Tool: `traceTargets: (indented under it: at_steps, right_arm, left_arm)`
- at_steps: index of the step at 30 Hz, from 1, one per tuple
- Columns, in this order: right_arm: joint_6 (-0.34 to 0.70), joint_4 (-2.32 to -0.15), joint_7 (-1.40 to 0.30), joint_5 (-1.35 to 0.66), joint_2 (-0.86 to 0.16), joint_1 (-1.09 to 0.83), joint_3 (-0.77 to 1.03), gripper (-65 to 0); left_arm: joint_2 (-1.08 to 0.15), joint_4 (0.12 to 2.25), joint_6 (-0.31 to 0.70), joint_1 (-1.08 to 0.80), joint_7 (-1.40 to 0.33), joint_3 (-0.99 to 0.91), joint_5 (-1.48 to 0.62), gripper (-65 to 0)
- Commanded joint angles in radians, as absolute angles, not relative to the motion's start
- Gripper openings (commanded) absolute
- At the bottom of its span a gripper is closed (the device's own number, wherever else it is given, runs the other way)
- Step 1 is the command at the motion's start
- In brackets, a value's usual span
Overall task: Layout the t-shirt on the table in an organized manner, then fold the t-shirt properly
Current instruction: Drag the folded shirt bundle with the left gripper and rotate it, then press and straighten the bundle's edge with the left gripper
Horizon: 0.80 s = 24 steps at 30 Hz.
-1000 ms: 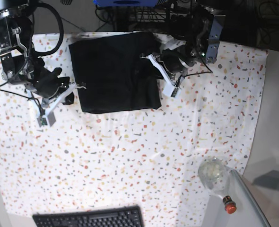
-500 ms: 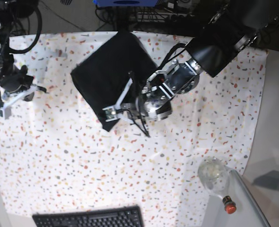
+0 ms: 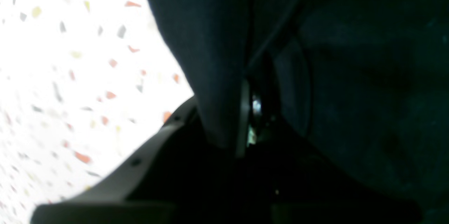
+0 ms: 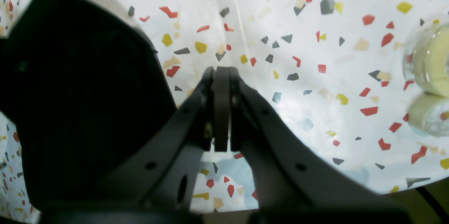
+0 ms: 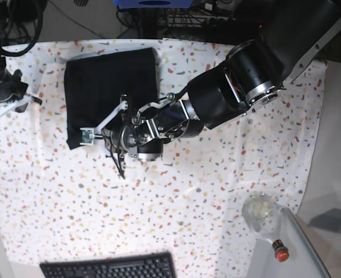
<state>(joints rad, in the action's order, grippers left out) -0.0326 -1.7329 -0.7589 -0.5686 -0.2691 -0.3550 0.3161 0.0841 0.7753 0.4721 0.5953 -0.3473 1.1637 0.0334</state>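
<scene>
At the far left of the base view the right gripper [image 5: 11,104] is seen low over the speckled worktop [image 5: 176,214], well apart from the shirt. In the right wrist view its fingers [image 4: 221,108] are pressed flat together with nothing between them, and a dark blurred block fills the left of that view; what that block is cannot be told.

The black t-shirt [image 5: 109,87] is laid as a folded, roughly rectangular bundle on the upper left part of the worktop, its top edge near the far border of the cloth.

The left gripper [image 5: 103,132] is reached across from the right side and is placed over the lower edge of the t-shirt. In the left wrist view dark fabric [image 3: 350,76] fills most of the frame and hangs in a fold right at the fingers, with the speckled cloth [image 3: 70,76] bright on the left. Whether the fingers are clamped on the fabric cannot be told, since the tips are hidden by it.

Further right, near the lower right corner of the cloth, a clear glass jar [image 5: 261,213] is stood; pale yellowish contents are seen inside it, though what they are cannot be made out. Just beside it a small bottle with a red cap [image 5: 281,251] is placed on the grey side surface [image 5: 309,255]. A black keyboard [image 5: 109,267] is laid at the bottom edge.
</scene>
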Motion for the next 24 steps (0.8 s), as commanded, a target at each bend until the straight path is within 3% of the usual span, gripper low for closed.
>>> traceTargets:
  at_steps: [1,9,13,24]
  right_arm:
    - [-0.027,-1.750,-0.742,-0.570,-0.283,-0.354,0.320,-65.0]
    - [-0.015,-1.606,-0.740,-0.575,-0.277,-0.326,0.243,-65.0]
    - [0.110,-1.557,-0.736,-0.576,-0.268,-0.309,0.174,-65.0]
    - [0.136,-1.667,-0.734,-0.575,-0.194,-0.441,0.163,-65.0]
  left_arm:
    - [0.111,0.754,0.463,0.641,-0.308,1.171,0.031,-65.0]
    - [0.157,0.607,0.463,0.694,-0.186,1.233,0.031,-65.0]
    - [0.157,0.599,0.463,0.696,-0.186,1.234,0.031,-65.0]
    - [0.157,0.598,0.463,0.714,-0.186,1.236,0.031,-65.0]
